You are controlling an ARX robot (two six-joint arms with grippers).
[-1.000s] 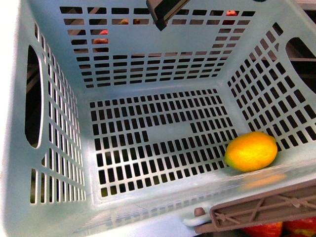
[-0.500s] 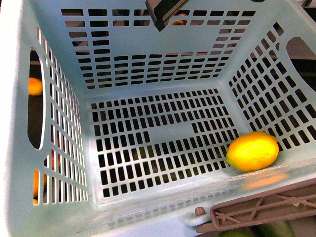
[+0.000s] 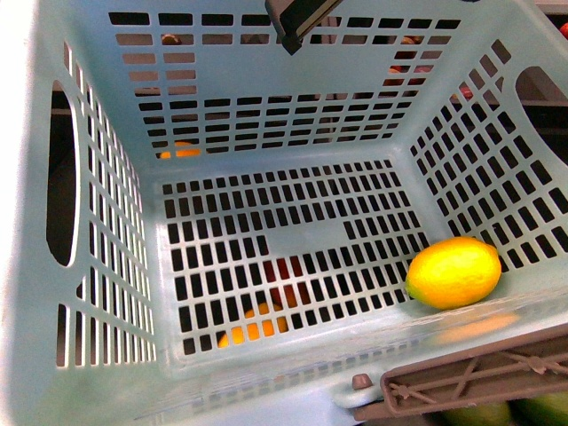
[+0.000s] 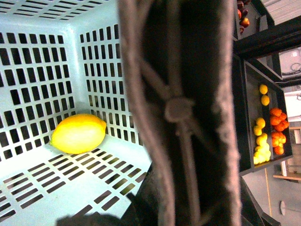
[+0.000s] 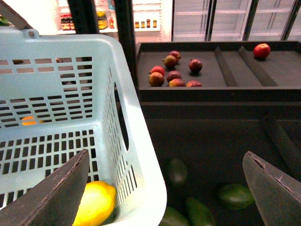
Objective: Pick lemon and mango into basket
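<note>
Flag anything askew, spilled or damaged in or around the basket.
Nothing stands out. The lemon lies whole on the basket floor against a side wall; the slotted walls look unbroken, and the brown handle rests folded by the near rim.

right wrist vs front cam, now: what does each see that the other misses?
Right wrist only: the right claw, open and empty, and a dark shelf carrying reddish fruit beyond the basket. Front only: the basket's whole slotted floor and the left wall's hand-hole. Both: the turquoise basket with the lemon lying in its near right corner.
</note>
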